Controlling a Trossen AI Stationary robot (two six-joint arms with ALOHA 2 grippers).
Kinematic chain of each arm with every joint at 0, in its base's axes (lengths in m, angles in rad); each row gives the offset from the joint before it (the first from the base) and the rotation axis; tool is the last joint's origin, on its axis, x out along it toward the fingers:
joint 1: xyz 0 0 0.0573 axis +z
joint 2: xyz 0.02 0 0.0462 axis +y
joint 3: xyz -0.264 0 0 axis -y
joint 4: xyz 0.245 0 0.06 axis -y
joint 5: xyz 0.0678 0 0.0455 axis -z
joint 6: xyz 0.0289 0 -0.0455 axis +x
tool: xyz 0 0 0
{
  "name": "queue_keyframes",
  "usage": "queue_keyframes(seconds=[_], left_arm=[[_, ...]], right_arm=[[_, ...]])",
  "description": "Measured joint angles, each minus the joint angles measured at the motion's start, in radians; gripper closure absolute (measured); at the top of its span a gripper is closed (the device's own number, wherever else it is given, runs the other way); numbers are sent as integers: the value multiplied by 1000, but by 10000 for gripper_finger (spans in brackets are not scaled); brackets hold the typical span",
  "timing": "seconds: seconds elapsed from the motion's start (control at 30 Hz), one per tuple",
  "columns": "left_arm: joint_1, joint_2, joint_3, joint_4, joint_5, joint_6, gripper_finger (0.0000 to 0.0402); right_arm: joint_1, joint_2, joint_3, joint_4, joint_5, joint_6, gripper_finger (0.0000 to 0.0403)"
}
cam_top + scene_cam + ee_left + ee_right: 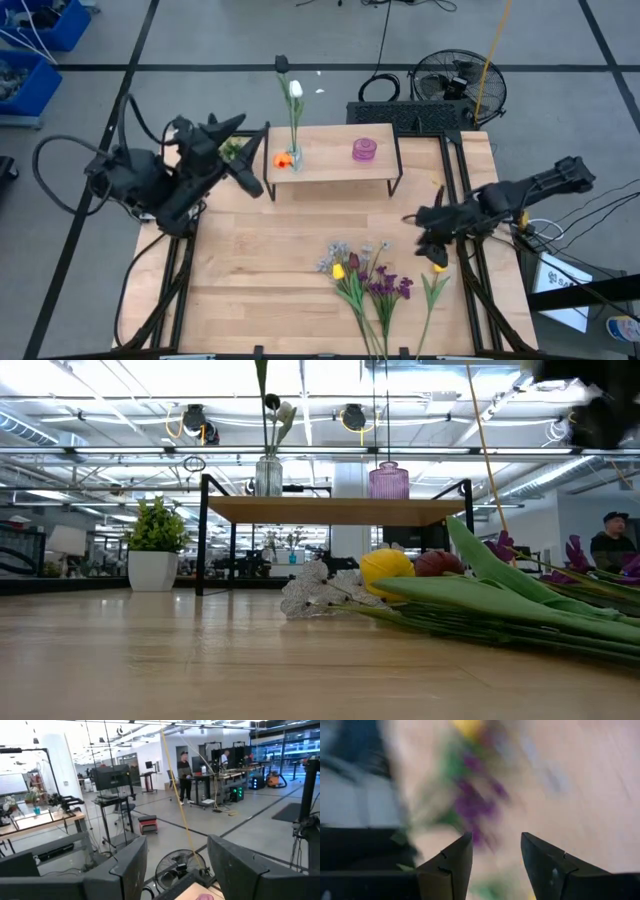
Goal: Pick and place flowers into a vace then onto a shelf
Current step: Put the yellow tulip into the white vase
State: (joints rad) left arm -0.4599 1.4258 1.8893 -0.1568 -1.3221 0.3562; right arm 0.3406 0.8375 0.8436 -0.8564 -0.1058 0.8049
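Here, two vases (294, 157), one shelf (330, 150)

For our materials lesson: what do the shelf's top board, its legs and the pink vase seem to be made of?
Shelf top board: light wood, matte, faint grain showing. Legs: thin black metal by the look, slim straight bars. Pink vase: tinted glass or clear plastic, since light passes through its ribbed body; which one cannot be told.

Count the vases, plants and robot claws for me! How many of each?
Vases: 2, a clear vase and a purple vase
Potted plants: 1, the plant
Claws: 2, the left claw and the right claw
Total: 5
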Motion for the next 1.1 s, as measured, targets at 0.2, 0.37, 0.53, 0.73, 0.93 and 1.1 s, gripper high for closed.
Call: queue_keyframes(seconds=[0.2,0.37,0.53,0.73,0.93,1.1], left_arm=[[-17,10,0,-13,-18,-2,188],[-17,14,0,-13,-23,-45,188],[-17,19,0,-36,-22,-70,188],[-23,22,0,-35,-21,-89,188],[-25,22,0,-35,-22,-90,188],[-25,22,0,-38,-22,-93,188]], right_arm=[[30,72,-2,-396,80,306,243],[28,124,-36,-355,-25,502,243],[57,183,-118,-287,-81,540,243],[62,207,-142,-275,-91,583,243],[80,215,-156,-257,-142,653,243],[101,228,-257,-124,-159,705,243]])
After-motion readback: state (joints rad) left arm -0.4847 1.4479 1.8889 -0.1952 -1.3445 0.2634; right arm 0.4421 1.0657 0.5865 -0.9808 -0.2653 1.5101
